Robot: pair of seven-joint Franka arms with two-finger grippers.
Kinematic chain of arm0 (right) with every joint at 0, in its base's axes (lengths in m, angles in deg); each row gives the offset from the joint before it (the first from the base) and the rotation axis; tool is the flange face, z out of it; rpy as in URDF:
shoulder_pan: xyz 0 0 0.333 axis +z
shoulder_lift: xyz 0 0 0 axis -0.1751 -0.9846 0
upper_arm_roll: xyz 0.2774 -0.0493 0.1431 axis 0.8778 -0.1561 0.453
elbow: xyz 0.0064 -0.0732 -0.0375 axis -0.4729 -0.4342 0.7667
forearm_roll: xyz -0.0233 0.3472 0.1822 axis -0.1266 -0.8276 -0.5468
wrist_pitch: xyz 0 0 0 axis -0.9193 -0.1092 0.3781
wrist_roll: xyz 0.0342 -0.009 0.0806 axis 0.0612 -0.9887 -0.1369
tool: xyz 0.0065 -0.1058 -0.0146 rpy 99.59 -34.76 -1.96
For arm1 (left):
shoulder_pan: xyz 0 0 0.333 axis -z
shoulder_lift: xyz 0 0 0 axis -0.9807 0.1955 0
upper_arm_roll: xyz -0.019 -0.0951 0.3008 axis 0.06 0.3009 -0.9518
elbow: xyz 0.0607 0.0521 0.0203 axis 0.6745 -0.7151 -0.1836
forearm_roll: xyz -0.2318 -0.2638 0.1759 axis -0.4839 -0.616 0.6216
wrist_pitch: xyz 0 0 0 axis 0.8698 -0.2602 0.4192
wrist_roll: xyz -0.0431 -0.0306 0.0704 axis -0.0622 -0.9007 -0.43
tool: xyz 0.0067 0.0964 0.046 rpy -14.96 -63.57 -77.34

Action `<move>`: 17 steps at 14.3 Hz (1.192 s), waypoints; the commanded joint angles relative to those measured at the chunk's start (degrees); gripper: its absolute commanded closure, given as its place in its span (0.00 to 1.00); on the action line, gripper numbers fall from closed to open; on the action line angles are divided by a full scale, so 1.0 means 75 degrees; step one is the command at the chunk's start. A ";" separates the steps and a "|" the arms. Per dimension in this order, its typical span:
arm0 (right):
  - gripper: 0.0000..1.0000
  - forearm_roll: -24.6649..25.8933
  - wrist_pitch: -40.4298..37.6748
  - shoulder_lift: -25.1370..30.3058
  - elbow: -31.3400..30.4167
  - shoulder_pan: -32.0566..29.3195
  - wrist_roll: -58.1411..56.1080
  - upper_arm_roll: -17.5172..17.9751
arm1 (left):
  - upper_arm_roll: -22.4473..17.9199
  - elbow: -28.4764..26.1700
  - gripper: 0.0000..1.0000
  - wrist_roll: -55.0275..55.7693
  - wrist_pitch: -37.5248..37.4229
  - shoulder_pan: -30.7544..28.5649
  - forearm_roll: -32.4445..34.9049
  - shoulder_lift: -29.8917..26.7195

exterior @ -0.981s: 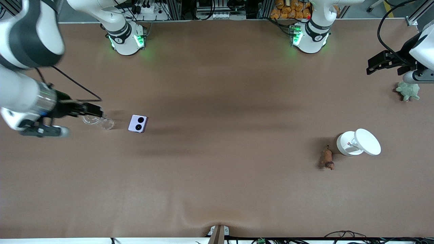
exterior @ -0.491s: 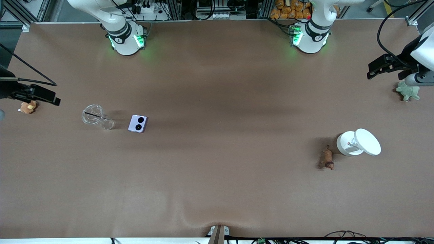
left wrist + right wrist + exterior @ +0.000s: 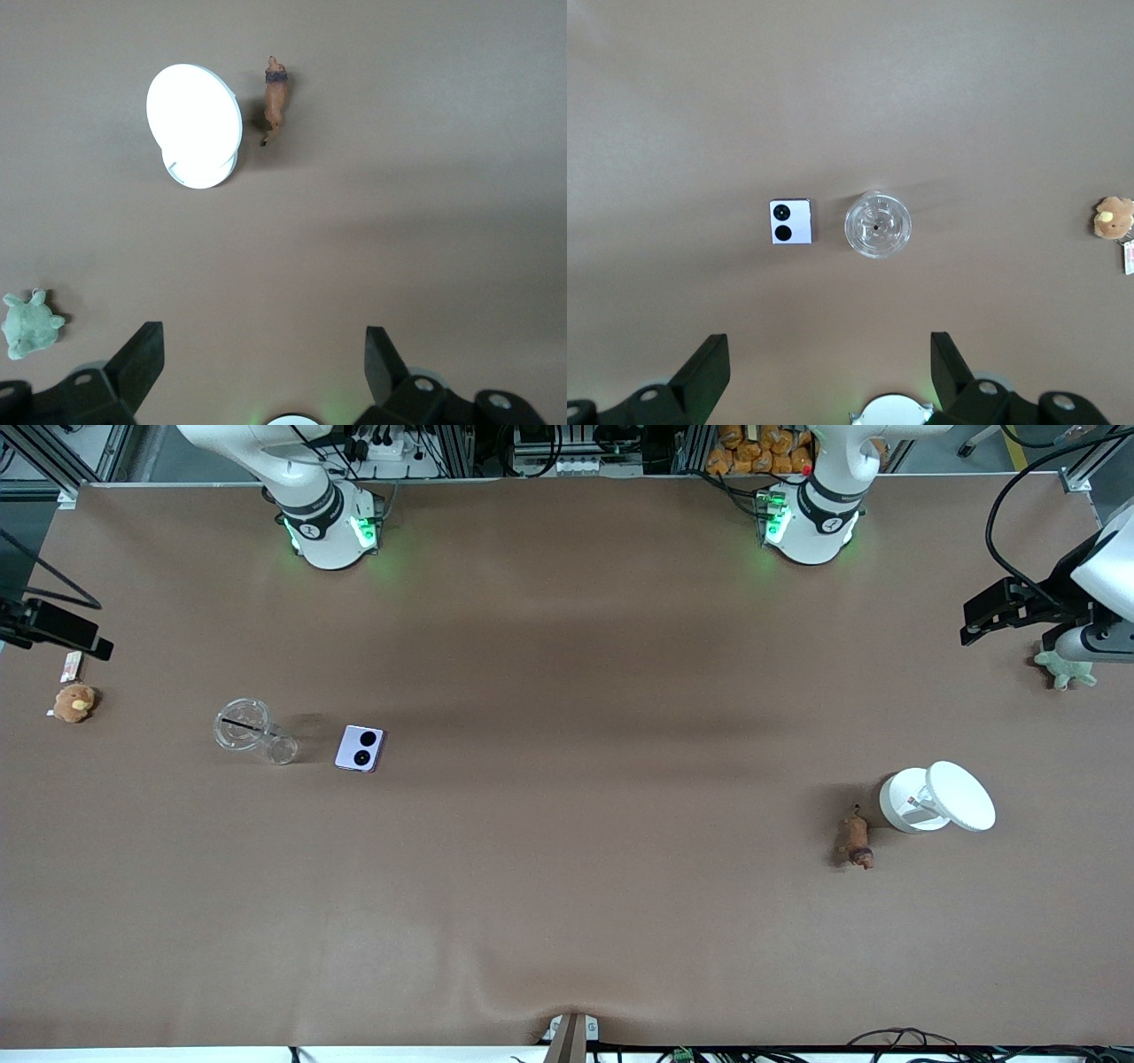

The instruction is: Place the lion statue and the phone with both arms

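Observation:
The pale-lilac phone [image 3: 360, 747] lies flat on the table toward the right arm's end, beside a clear cup [image 3: 241, 724]; it also shows in the right wrist view [image 3: 791, 221]. The small brown lion statue [image 3: 856, 841] stands toward the left arm's end, beside a white round stand [image 3: 937, 797]; it also shows in the left wrist view [image 3: 275, 97]. My right gripper [image 3: 62, 631] is open and empty, high over the table's edge at the right arm's end [image 3: 830, 350]. My left gripper [image 3: 983, 613] is open and empty, high over the left arm's end [image 3: 263, 341].
An orange-brown plush [image 3: 73, 702] lies near the right arm's end edge. A green plush turtle [image 3: 1066, 669] lies under the left arm. The brown table cover has a ripple at the front edge.
My right arm has swung away from over the cup toward the table's end edge, uncovering the cup and the orange-brown plush. My left gripper has barely shifted. Phone and lion statue have not moved.

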 commanded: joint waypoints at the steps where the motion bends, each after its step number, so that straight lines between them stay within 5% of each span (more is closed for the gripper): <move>1: 0.00 0.0126 0.0901 0.1373 -0.1987 -0.0098 0.0328 0.0144 | 0.0053 0.0076 0.00 -0.0087 0.0021 -0.0042 0.0059 0.0028; 17: 0.00 0.0501 0.0867 0.1398 -0.2014 0.0007 0.0201 0.0226 | 0.0158 0.0123 0.00 -0.0075 -0.0003 -0.0030 0.0070 -0.0007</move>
